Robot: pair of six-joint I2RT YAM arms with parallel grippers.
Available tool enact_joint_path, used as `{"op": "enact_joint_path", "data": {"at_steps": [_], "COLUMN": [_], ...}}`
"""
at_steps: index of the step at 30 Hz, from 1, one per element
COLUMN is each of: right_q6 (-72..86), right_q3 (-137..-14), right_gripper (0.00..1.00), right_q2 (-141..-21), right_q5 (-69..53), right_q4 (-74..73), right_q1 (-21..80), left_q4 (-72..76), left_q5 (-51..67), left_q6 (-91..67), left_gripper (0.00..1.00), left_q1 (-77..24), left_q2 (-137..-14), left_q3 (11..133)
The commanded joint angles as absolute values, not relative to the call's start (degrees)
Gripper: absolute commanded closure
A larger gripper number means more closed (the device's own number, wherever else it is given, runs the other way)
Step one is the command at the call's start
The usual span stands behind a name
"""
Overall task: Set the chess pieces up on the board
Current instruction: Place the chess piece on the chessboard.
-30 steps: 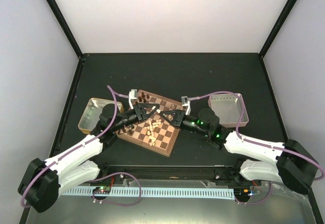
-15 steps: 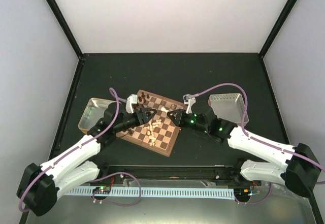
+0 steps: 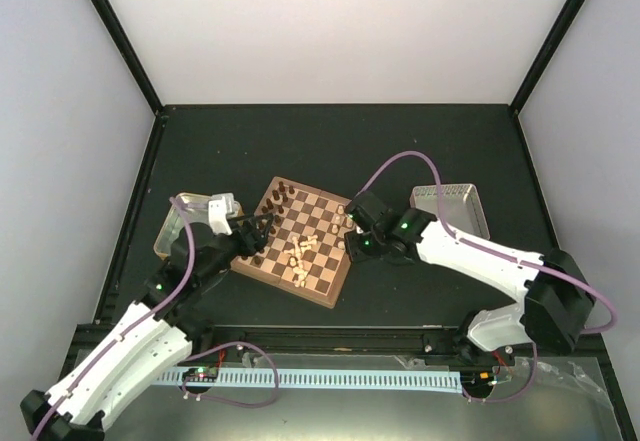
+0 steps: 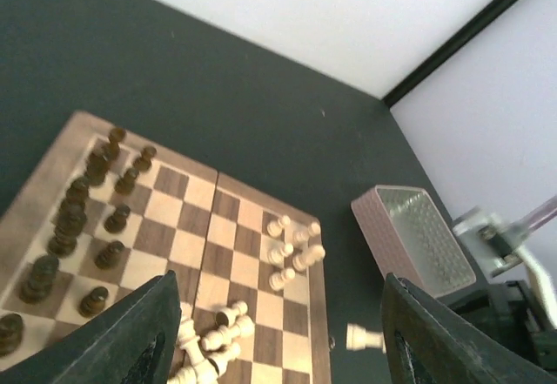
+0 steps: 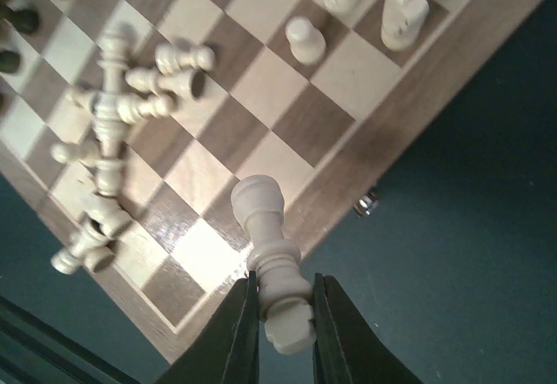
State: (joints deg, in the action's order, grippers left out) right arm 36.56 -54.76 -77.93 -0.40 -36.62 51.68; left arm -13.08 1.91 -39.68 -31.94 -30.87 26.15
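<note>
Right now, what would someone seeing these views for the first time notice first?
First, the right hand, shut on a cream chess piece at the right edge of the board. Next, the heap of toppled cream pieces lying across the board's middle squares, in contrast with the dark pieces standing in two neat rows along its far-left side.

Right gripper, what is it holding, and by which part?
A cream chess piece, pinched at one end between the right gripper's fingers; the other end sticks out free.
</note>
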Motion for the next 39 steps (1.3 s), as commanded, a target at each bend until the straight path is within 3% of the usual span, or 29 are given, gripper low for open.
{"op": "enact_joint_path", "data": {"at_steps": [1,11,29,34,39], "right_q6": [32.6,30.1,26.7,26.2,26.5], "right_q3": [-60.0,-68.7,-77.5,-79.6,-81.4], "right_gripper": [0.96,0.97,0.93,0.85,0.71], "right_q2": [-82.4,-93.3,-100.9,-103.5,-104.9], "right_q5": [-0.7,-1.1,-0.5,0.6,1.4], "right_q4": [-46.6,-57.5,-62.8,-63.2,-62.3], "right_q1": [51.4,51.5,51.5,51.6,51.5], "left_q4": [-16.5,-21.4,-21.8,-21.8,-21.8], "left_q5": [-3.9,-5.1,-5.9,-5.6,-5.5], "left_q6": [-34.3,-30.3,-30.1,-30.2,-30.4], "left_gripper": [0.34,0.32,0.31,0.31,0.30], "left_q1": [-31.6,-31.6,-31.6,-31.6,-31.6], "left_q2": [-26.1,-20.9,-20.6,-20.7,-20.9], "left_q3": [27.2,27.6,26.9,26.6,26.5]}}
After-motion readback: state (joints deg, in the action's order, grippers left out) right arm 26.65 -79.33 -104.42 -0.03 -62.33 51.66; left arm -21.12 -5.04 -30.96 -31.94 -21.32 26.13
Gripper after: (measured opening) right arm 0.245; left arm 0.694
